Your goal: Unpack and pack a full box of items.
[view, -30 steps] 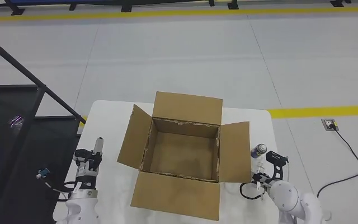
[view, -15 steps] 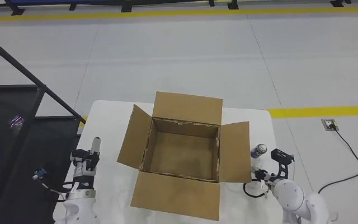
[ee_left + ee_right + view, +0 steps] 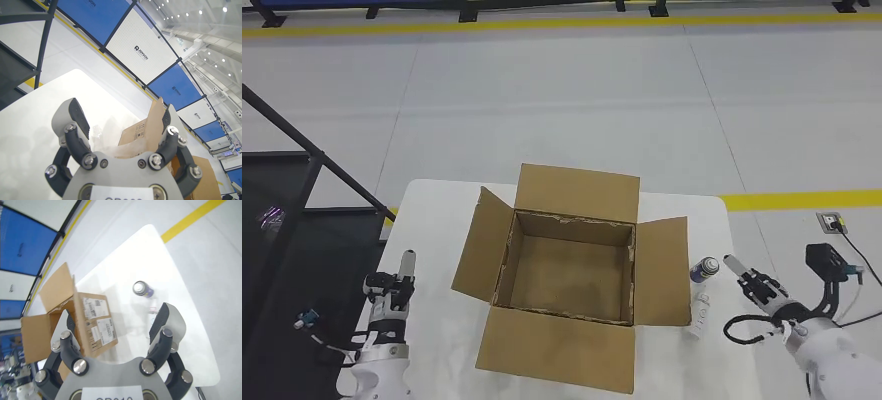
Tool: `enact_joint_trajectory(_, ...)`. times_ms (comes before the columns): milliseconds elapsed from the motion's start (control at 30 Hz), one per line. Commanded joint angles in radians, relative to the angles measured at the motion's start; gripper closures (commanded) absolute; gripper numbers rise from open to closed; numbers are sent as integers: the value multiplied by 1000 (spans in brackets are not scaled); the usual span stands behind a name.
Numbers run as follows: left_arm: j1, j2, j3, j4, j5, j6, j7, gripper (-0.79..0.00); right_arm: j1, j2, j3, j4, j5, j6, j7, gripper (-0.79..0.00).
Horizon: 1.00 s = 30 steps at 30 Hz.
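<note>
An open cardboard box (image 3: 567, 275) stands in the middle of the white table (image 3: 432, 215) with all flaps spread, and its inside looks bare. To its right a purple can (image 3: 704, 268) stands upright with a clear packaged item (image 3: 700, 312) lying just in front of it. My right gripper (image 3: 737, 268) hovers right of the can, open and holding nothing. In the right wrist view the gripper (image 3: 115, 321) faces the box (image 3: 94, 313), the can (image 3: 141, 290) and the clear item (image 3: 154, 311). My left gripper (image 3: 405, 265) is open left of the box, also open in its own view (image 3: 122, 117).
A bit of crumpled clear plastic (image 3: 96, 130) lies on the table between my left gripper and the box (image 3: 140, 132). A dark metal rack (image 3: 282, 180) stands beyond the table's left edge. The table runs along both sides of the box.
My right gripper has pulled away to the right from the can and the clear item. The left gripper has drawn back a little toward the table's near left corner.
</note>
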Motion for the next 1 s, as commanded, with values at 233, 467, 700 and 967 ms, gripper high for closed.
enact_joint_trajectory(233,38,-3,-17,-4,-36,-27,21,-785,161,23,-117,194,31,-81,103,-785)
enact_joint_trajectory(467,53,-4,-42,-5,-89,-46,11,-785,234,37,-203,261,40,-161,153,-785)
enact_joint_trajectory(700,78,-5,-47,-21,-104,-76,11,-785,316,52,-243,364,82,-224,200,-785)
enact_joint_trajectory(967,100,-6,-36,-23,-95,-93,14,-785,384,64,-288,445,102,-232,188,-785)
